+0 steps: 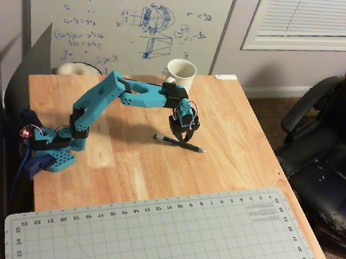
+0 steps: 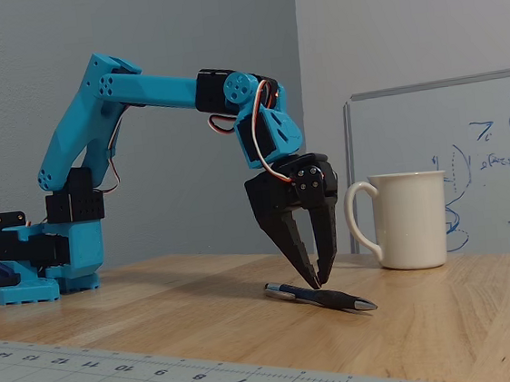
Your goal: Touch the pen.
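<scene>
You are seeing the gripper pointing down with its fingertips nearly together, clamping nothing. The pen is lying flat on the table directly beneath the fingertips, apparently touching them at mid-length. The mug is standing beyond the gripper, apart from it.

Dim warm indoor light; soft grainy frames; faint shadows.

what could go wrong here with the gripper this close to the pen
1. The gripper hangs tips-down right over the pen; pressing further could jam the tips into the wooden table.
2. The thin pen lies loose, so a glancing touch might roll it.
3. The mug stands close behind; a swing could knock it.
</scene>
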Robot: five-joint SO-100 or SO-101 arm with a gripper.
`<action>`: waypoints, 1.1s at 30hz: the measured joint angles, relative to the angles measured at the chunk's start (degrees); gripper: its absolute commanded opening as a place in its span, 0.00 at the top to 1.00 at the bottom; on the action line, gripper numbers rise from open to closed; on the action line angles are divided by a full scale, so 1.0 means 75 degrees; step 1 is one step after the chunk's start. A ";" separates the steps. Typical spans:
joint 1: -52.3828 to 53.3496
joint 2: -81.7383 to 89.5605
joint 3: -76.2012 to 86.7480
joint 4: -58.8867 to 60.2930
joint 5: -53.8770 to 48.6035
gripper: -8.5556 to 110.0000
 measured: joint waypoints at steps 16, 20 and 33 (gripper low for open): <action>0.0000 0.9633 1.2656 0.1148 0.0023 0.92; -0.0023 1.4051 1.3816 0.1113 0.0012 0.92; -0.0047 1.7941 1.4965 0.1254 0.0012 0.92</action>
